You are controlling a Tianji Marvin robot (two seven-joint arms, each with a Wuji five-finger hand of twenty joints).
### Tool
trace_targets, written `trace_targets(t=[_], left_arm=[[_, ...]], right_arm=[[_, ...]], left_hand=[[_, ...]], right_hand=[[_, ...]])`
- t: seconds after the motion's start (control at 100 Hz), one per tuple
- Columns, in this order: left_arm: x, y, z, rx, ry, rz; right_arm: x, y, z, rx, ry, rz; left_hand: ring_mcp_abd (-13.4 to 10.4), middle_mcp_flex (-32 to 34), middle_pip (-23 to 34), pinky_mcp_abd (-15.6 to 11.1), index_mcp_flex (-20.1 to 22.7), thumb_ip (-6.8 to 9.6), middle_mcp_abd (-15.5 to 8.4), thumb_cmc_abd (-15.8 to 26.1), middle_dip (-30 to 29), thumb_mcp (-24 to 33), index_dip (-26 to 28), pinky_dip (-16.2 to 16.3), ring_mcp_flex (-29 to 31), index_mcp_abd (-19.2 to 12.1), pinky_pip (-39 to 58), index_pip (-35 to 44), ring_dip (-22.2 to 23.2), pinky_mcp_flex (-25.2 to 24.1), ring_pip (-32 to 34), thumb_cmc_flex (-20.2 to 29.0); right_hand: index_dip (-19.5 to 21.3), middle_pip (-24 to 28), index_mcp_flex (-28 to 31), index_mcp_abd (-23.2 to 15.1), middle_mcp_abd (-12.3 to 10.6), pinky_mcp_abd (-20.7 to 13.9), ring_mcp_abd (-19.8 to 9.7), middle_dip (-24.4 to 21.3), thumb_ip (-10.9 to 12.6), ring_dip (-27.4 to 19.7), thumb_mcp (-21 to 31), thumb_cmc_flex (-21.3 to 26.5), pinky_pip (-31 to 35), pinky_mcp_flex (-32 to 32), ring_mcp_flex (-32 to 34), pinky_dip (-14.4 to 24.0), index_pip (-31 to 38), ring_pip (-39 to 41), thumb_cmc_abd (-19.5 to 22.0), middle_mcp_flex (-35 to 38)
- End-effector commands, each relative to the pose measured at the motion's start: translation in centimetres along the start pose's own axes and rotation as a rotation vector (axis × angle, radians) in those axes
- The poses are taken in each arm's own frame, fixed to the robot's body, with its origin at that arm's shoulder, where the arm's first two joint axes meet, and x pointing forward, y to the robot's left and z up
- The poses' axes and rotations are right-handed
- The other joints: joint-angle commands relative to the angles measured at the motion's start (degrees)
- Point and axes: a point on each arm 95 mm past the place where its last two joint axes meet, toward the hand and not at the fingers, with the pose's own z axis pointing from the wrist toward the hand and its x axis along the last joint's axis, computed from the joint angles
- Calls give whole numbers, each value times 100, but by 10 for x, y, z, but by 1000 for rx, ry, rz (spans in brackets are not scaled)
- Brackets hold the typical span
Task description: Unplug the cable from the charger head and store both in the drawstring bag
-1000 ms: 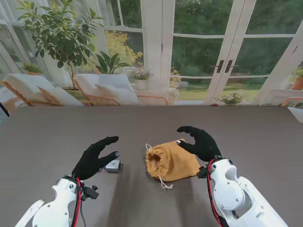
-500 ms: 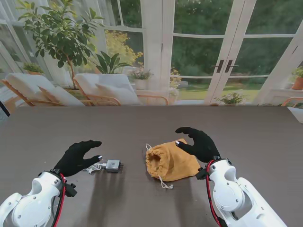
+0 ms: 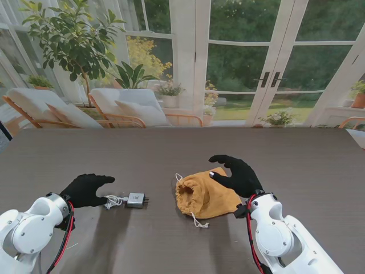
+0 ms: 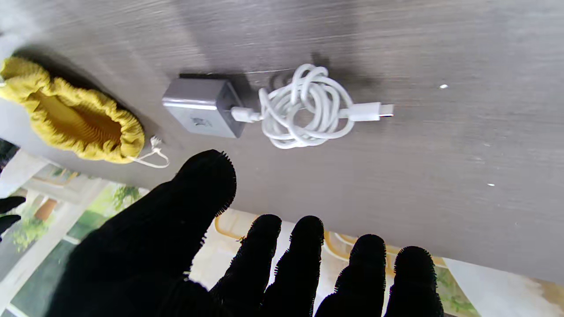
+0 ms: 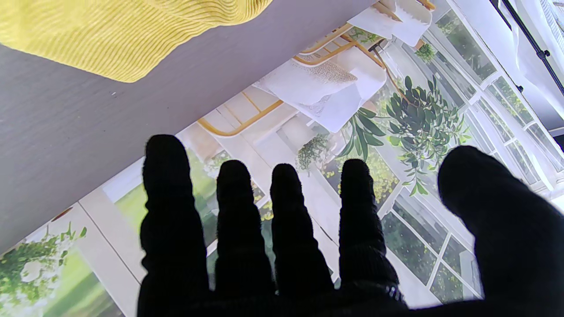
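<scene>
A grey charger head (image 3: 136, 200) (image 4: 202, 107) lies on the dark table with a coiled white cable (image 3: 113, 201) (image 4: 306, 107) plugged into its side. My left hand (image 3: 84, 190) (image 4: 246, 259) is open just to the left of the coil, fingers spread, holding nothing. The mustard drawstring bag (image 3: 205, 196) (image 4: 70, 119) (image 5: 128, 31) lies to the right of the charger, its gathered mouth facing the charger. My right hand (image 3: 234, 174) (image 5: 308, 237) hovers open over the bag's far right part, fingers apart.
The bag's white drawstring (image 3: 198, 221) trails toward me. The dark wooden table (image 3: 182, 148) reaches back to its far edge, with chairs, plants and glass doors behind it.
My left arm has swung out to the left and lowered, uncovering the cable coil; the hand now sits left of it. My right hand shifted slightly left over the bag.
</scene>
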Motion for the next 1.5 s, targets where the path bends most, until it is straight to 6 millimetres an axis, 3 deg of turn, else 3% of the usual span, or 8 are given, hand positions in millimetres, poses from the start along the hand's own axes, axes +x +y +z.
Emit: trace_targets(t=[0.0,0.5,0.83,0.99,1.17,1.24,1.45,1.49], left_arm=[[-3,-3,3,-29,2,-5],[-13,5,31,-157,-3,76],[-16,15,46,-190,19,79],[-15,19,51,-204,28,86],[-13,21,50,-228,19,146],[-12,22,49,-234,11,162],[-14,30,50,-217,11,161],[-14,32,51,-212,15,161]], right_arm=[[2,-6,-1,23,4,8],[1,-9,-1,30,-4,22],[0,-11,-1,32,-11,32],[0,-11,0,33,-15,37],[0,-13,0,36,-15,39],[0,-13,0,38,-14,42],[0,-15,-1,44,-13,44],[0,-15,-1,44,-14,44]], left_hand=[[-112,-237,49,-156,-186,45,-124,-280,57,205,-52,-14,135,-89,21,-90,65,28,62,19],[-206,-255,257,-218,-276,-35,-164,-395,338,415,-1,221,298,-23,287,-60,330,216,557,-264],[-247,-222,288,-232,-202,-30,-281,-419,380,418,9,285,338,-798,297,10,358,268,606,-160],[-266,80,535,-202,203,-27,-316,-441,588,472,237,401,606,-805,456,404,531,549,908,-89],[-270,327,1123,-341,522,-42,-227,-509,1350,688,861,1231,953,-193,2440,885,1132,317,1794,-110],[-256,344,1241,-415,496,-44,-97,-511,1519,743,891,643,1014,-28,3849,870,1268,0,2057,-96],[-245,784,1843,-418,864,13,-57,-209,2064,848,1442,477,1531,-76,5545,1763,1759,342,3073,254],[-257,946,2001,-439,876,-228,-146,-181,2434,579,1918,461,1677,-396,5801,2272,1879,444,3328,539]], right_hand=[[100,14,14,-64,-8,13,-45,-28,40,29,57,-148,-171,-2043,48,205,53,40,-78,128],[96,19,37,-27,13,14,-35,-23,41,50,68,-157,-179,-2049,77,221,77,57,-69,143],[93,24,54,3,29,19,-35,-21,42,61,76,-152,-182,-2044,91,230,92,65,-61,158],[92,27,59,23,39,16,-42,-21,43,63,82,-145,-186,-2045,98,232,101,67,-55,163],[88,35,60,46,46,21,-30,-19,42,64,88,-147,-186,-2034,101,236,108,67,-51,176],[88,35,68,45,46,25,-30,-19,43,65,95,-139,-186,-2032,105,237,115,69,-53,174],[85,40,74,55,45,23,-35,-19,44,67,100,-133,-184,-2022,121,241,127,75,-41,176],[85,41,73,63,62,26,-34,-18,45,66,103,-129,-184,-2021,116,241,129,73,-43,177]])
